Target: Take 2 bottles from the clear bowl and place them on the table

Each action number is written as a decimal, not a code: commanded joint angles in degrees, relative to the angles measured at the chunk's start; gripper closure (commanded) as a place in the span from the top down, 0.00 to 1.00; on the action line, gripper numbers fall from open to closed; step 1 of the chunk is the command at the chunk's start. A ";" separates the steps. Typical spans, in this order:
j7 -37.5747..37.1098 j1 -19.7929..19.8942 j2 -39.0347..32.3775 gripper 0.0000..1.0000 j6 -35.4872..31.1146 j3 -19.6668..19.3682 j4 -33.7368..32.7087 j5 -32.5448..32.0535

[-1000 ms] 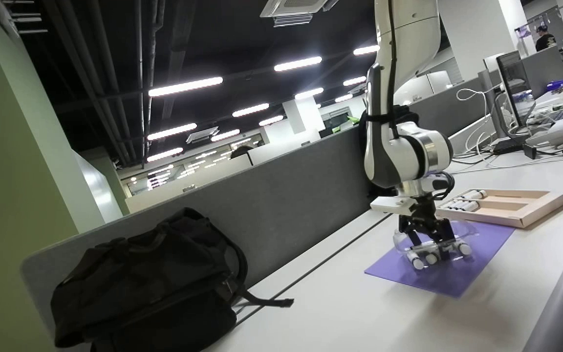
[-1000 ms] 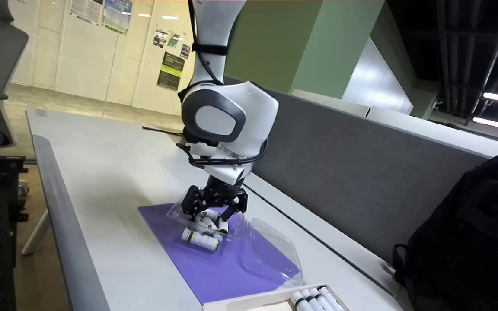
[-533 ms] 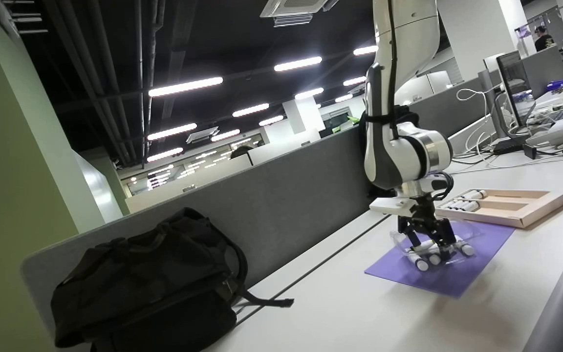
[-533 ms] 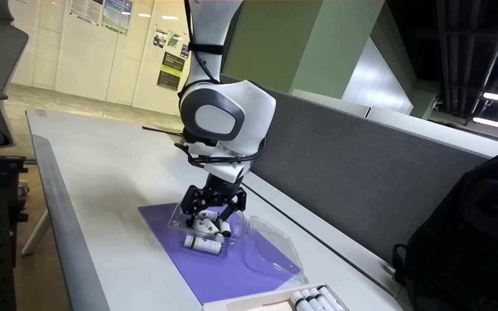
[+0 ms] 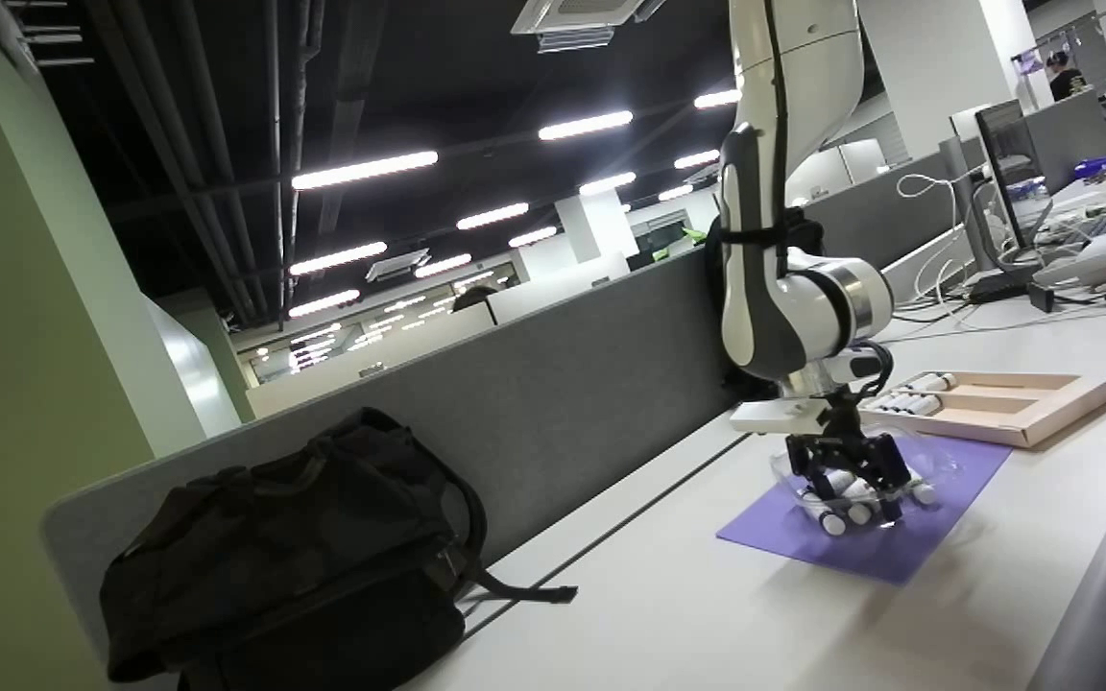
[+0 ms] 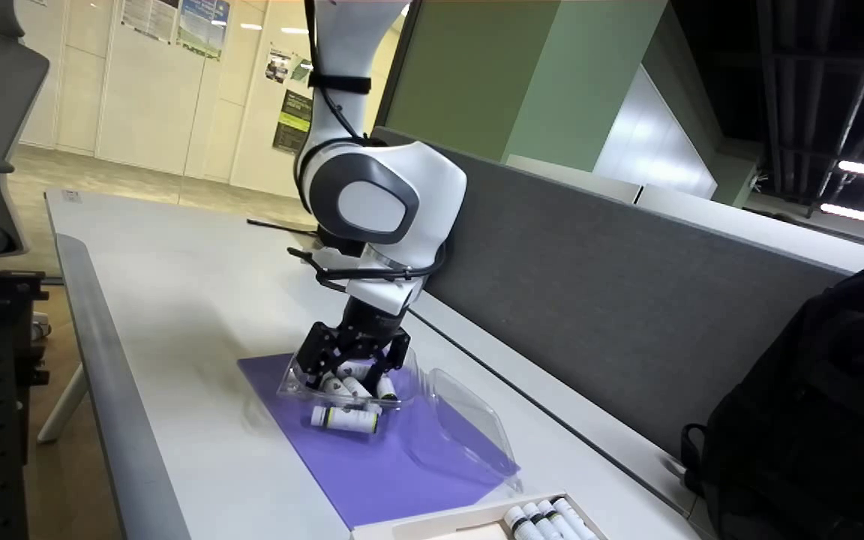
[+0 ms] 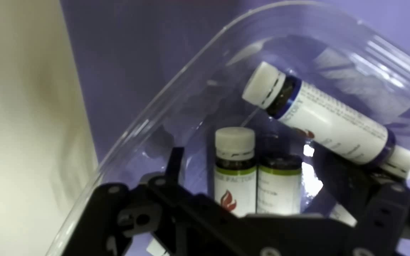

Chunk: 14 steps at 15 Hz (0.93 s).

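Note:
The clear bowl shows by its rim (image 7: pixel 144 119) in the wrist view and stands on the purple mat (image 6: pixel 409 487) on the white table (image 6: pixel 184 292). Several small white bottles are in it. A bottle with white cap and red flame (image 7: pixel 235 185) and a second bottle (image 7: pixel 279 188) lie side by side between my spread fingers. Another bottle (image 7: pixel 329 121) lies at the upper right. My gripper (image 7: pixel 251 161) is open, reaching down into the bowl in both exterior views (image 5: pixel 858 501) (image 6: pixel 343 379). A bottle (image 6: pixel 346 420) shows below the rim, inside the bowl.
The bowl's clear lid (image 6: pixel 477 427) stands hinged open beside it. A light-wood tray (image 5: pixel 1076 408) with several bottles stands at the mat's edge. A grey partition (image 5: pixel 591 384) runs along the table, with a black backpack (image 5: pixel 303 557) against it.
The arm and gripper have shifted slightly, leftward in an exterior view. The bowl has moved along with them and its rim looks more level. The fingers stay apart.

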State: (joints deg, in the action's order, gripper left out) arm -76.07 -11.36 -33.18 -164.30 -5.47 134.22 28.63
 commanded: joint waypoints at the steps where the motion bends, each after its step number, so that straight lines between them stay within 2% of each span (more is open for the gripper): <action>1: -4.27 -1.45 -0.27 1.00 2.42 -1.37 0.64 -4.25; 2: -3.99 -1.18 -0.20 0.75 2.78 -1.24 0.63 -4.91; 3: -3.96 -1.30 -0.26 0.73 2.58 -1.48 0.64 -5.70; 14: -6.26 -0.96 2.96 0.02 6.41 -1.87 2.27 -9.61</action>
State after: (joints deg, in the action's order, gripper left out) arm -79.06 -12.07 -30.59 -157.89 -6.97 136.22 21.08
